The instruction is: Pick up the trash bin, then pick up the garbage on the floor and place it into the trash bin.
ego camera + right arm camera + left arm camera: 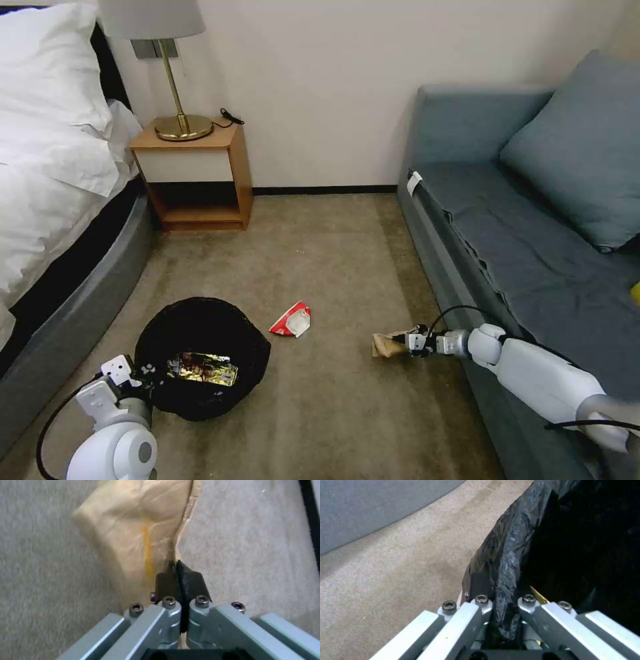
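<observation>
The black trash bin [200, 357] with its black bag liner [506, 555] hangs at the lower left over the carpet. My left gripper [143, 377] is shut on its near rim, and the left wrist view shows the liner pinched between the fingers. A brown-yellow snack wrapper [202, 369] lies inside the bin. My right gripper [400, 345] is shut on the edge of a tan paper wad [385, 345], low over the carpet beside the sofa; the paper wad [133, 530] fans out past the pads. A red-and-white carton scrap [292, 321] lies on the floor between bin and wad.
A grey sofa [533, 220] with a cushion runs along the right. The bed [60, 200] is at the left, and a wooden nightstand [200, 173] with a brass lamp stands by the far wall. Open carpet [320, 253] lies in between.
</observation>
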{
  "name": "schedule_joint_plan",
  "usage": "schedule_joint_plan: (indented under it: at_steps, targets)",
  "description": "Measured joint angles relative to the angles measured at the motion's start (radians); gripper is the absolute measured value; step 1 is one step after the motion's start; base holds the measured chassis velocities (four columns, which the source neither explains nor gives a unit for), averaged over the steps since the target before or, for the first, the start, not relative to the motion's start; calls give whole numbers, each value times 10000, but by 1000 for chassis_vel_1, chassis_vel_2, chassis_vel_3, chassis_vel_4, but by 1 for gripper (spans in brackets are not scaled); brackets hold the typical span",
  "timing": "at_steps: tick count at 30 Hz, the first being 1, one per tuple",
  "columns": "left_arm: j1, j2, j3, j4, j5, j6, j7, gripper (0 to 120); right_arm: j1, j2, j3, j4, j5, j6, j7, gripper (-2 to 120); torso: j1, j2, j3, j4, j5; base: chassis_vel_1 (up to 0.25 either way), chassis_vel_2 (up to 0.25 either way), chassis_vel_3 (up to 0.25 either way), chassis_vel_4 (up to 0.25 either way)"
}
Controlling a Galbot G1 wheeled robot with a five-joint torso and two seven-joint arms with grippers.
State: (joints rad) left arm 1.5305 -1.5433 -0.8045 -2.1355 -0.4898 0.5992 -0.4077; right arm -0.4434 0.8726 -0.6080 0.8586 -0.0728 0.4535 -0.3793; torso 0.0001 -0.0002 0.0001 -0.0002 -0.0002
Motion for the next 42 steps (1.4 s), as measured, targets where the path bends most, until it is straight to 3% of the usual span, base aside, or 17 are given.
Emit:
schedule_joint_plan:
  at_steps: [12,21,32,42]
  targets:
    - [-30,-28,154,9,28,43,-4,3,-535,-1151,596,2231,1109,-356,12,0,-1,2,-1,-6,-5,0,0,0,0]
    - [-36,-41,435,9,49,105,-24,3,-951,-2141,1190,5008,2092,-959,124,0,-1,2,-2,0,-1,0,0,0,0]
    - [-49,-57,839,26,71,164,-56,3,-664,-2177,1016,6438,2698,-1404,393,0,-1,2,-1,0,0,0,0,0,0]
    - [-40,-54,889,-32,85,201,-62,3,517,-1401,121,8021,3924,-2090,989,0,-1,2,-1,3,0,0,0,0,0]
